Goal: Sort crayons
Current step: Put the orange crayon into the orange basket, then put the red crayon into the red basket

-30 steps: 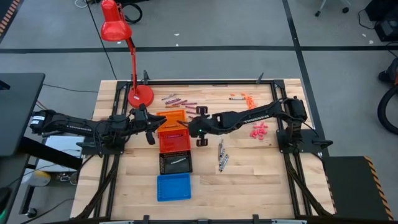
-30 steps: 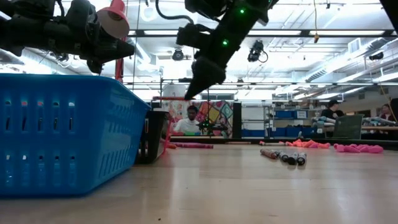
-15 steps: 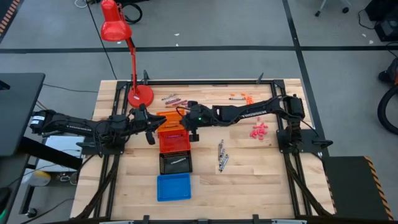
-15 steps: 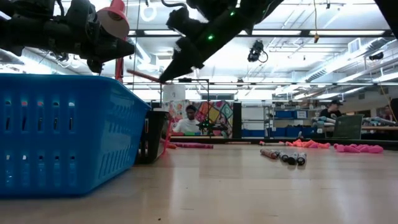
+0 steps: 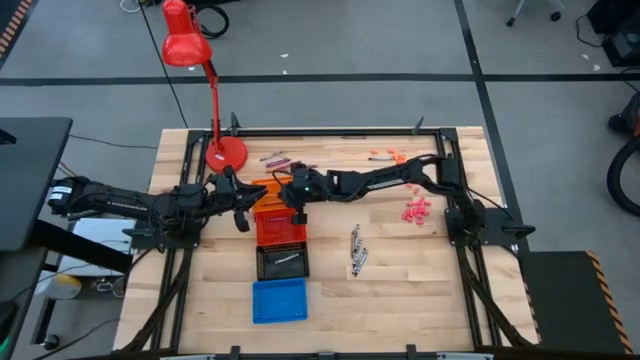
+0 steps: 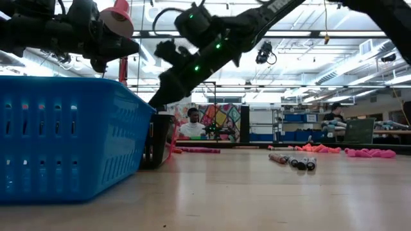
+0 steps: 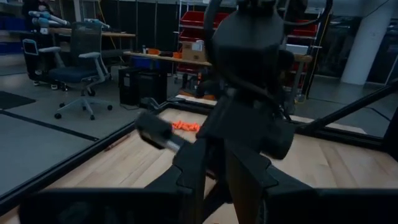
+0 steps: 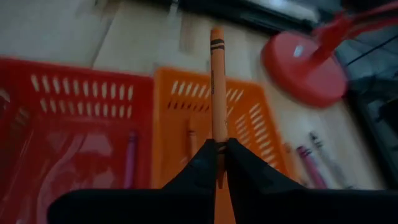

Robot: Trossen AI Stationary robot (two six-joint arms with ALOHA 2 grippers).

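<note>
Orange wax is what the right gripper (image 8: 217, 163) carries: its two dark fingers are pinched nearly shut on the lower end of a thin orange crayon (image 8: 216, 81) with a black-banded paper wrap, which sticks straight out beyond the fingertips. Over the last second this arm has swung away from the table's middle, leftward in the high view, and now hangs above the shallow orange slotted plastic tray (image 8: 230, 118). That puts the crayon over the tray of its own colour; release is probably the next step.

The orange tray already holds at least one crayon, and a pink stick lies in the red tray. More maroon crayons (image 5: 277, 158) lie loose on the pale wooden tabletop (image 5: 400, 280) near the round base of the red desk lamp (image 5: 226, 153), with grey ones (image 5: 355, 250) further out.

The left gripper (image 5: 240, 207) waits beside the trays, unchanged; whether it holds anything cannot be told. A black tray (image 5: 282, 262) and a blue perforated tray (image 5: 279, 300) complete the row.
</note>
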